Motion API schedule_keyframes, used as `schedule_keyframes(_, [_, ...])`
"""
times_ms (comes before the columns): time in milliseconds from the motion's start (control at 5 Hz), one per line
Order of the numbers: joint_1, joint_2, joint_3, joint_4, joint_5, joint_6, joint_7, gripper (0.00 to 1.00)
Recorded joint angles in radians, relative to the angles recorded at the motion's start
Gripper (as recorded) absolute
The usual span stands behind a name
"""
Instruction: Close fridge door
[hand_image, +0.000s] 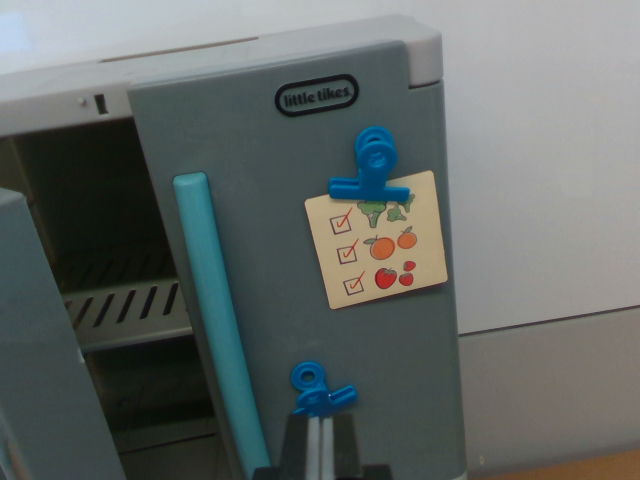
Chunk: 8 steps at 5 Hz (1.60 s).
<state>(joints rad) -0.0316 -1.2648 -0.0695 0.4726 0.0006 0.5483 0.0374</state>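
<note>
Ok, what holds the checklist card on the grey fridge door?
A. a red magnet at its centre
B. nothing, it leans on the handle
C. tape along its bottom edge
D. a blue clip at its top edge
D: a blue clip grips the top edge of the checklist card on the fridge door.

Matt grey plastic fridge door (290, 200), glossy blue plastic clip (368, 165), paper checklist (377, 240).
</note>
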Motion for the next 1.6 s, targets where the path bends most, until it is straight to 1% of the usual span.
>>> schedule_keyframes(1000, [0.0000, 0.000, 0.000, 0.000, 0.0000, 0.000, 0.000, 1.00])
schedule_keyframes(1200, [0.0000, 0.004, 0.009, 0.000, 0.0000, 0.000, 0.000, 1.00])
schedule_keyframes(1400, [0.0000, 0.004, 0.009, 0.000, 0.0000, 0.000, 0.000, 1.00])
schedule_keyframes(1600, [0.0000, 0.021, 0.032, 0.000, 0.0000, 0.000, 0.000, 1.00])
